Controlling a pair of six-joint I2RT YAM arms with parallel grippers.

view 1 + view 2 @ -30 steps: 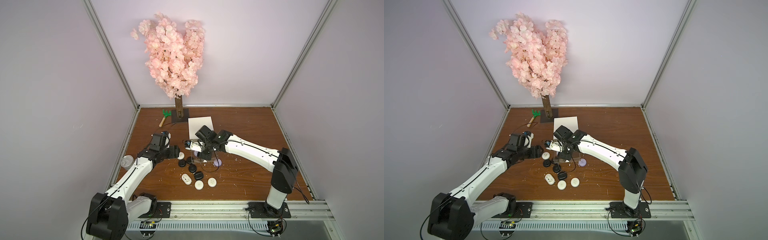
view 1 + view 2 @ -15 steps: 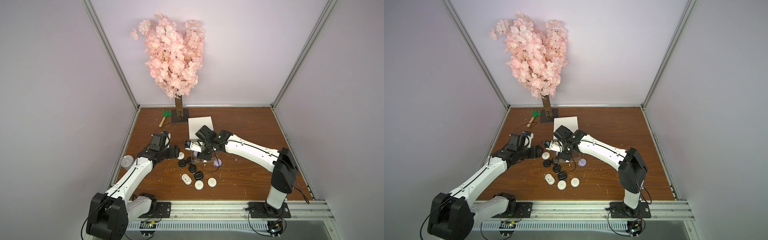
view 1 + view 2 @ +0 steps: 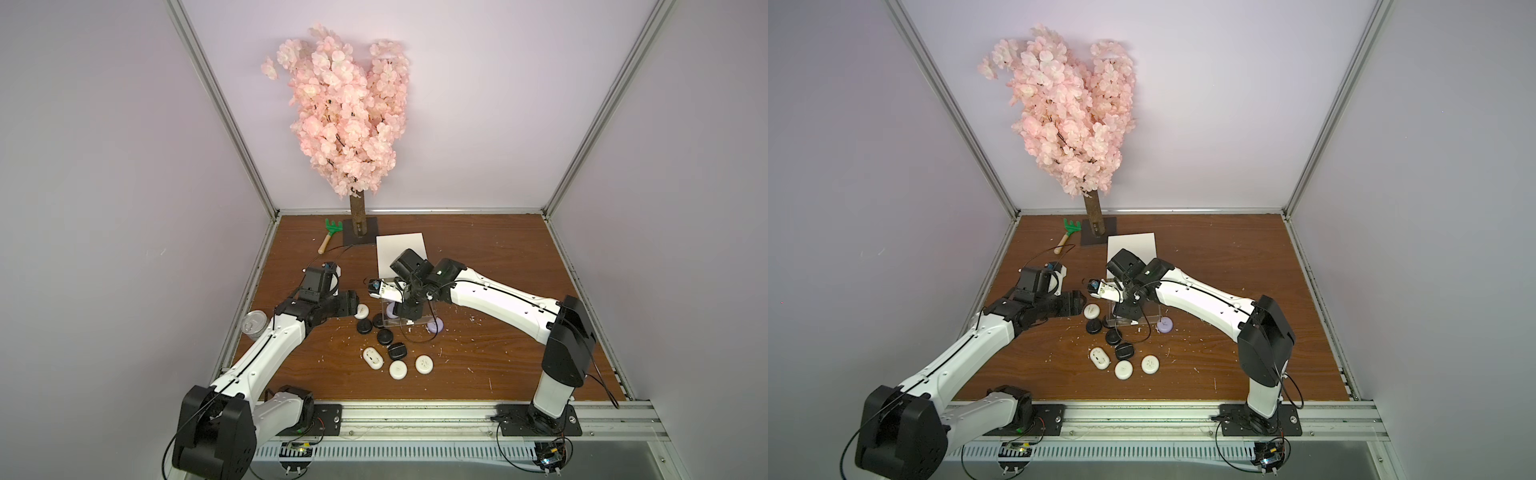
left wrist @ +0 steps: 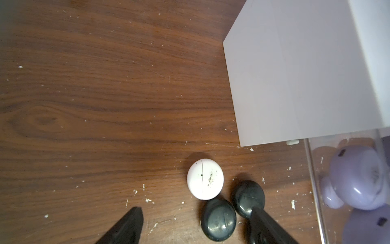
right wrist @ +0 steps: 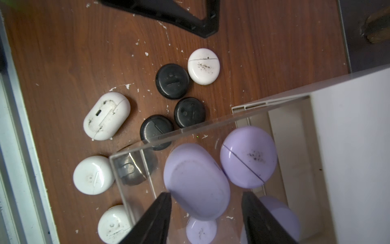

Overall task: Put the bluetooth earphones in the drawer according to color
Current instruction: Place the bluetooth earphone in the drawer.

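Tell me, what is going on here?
The right end effector, jaws open, hangs over the pulled-out clear plastic drawer, where a lavender oval earphone case lies with other lavender ones. The left end effector, also open, hovers above black round cases and a white one on the wooden table; none of these is sorted yet.

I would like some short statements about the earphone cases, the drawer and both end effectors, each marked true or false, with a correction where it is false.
1. The left end effector is shut on something. False: it is open and holds nothing.
2. The pulled-out clear plastic drawer holds lavender earphone cases. True.
3. The black round earphone cases are inside that drawer. False: all four lie on the brown wooden table.
4. Four white earphone cases lie on the table. True.
5. The right end effector stands open above the drawer. True.
6. The silver tin can stands against the drawer. False: it stands apart, beside the left arm.
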